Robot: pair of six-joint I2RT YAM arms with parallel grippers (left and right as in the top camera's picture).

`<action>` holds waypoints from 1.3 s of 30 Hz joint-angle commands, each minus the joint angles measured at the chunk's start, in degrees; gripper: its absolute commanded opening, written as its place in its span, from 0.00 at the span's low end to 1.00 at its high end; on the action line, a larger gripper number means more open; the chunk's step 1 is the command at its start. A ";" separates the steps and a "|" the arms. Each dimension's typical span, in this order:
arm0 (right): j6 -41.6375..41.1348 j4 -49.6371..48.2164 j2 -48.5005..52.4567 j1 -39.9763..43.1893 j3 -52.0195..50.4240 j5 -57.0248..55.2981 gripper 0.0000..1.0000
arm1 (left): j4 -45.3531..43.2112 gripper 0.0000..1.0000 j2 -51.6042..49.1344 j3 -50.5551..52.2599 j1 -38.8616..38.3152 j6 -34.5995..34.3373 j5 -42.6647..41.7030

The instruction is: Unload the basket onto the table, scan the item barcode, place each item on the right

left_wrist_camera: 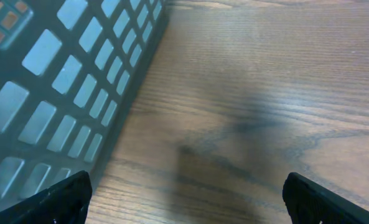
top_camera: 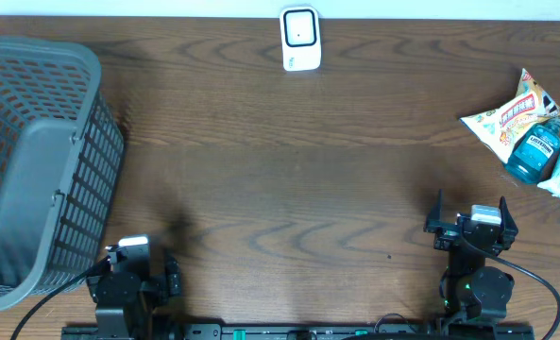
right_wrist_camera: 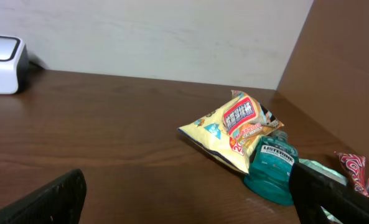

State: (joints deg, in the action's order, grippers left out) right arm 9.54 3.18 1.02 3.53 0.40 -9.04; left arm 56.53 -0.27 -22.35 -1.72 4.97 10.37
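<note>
Tabletop from above: snack bag and mouthwash bottle touching at far right, well apart from scanner

Left wrist: left gripper spread wide, empty, beside basket

Right wrist: right gripper spread wide, empty, facing the bag, probably light, crinkly, slippery; best pinched at a sealed edge

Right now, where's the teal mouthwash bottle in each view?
Overhead: teal mouthwash bottle at the far right edge, beside the snack bag.
Left wrist: not in it; only the basket and table show.
Right wrist: lower right, in front of the snack bag.
Shared landmark: the snack bag, in overhead and right wrist.
</note>
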 commanded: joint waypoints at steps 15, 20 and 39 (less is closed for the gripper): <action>0.61 0.09 0.11 0.00 -0.09 -0.92 0.99 | -28.87 0.98 0.07 3.41 -1.36 0.79 -13.60; 0.59 0.09 0.11 0.02 -0.09 -0.92 0.99 | -41.90 0.98 0.07 10.56 -1.36 0.79 -13.62; 0.61 0.09 0.11 0.00 -0.09 -0.92 0.99 | -50.69 0.98 0.17 21.20 -0.17 0.81 -9.68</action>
State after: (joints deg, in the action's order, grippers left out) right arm 9.54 3.14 1.10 3.53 0.40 -9.08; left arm 6.66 -0.54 -3.44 -2.22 4.97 -0.62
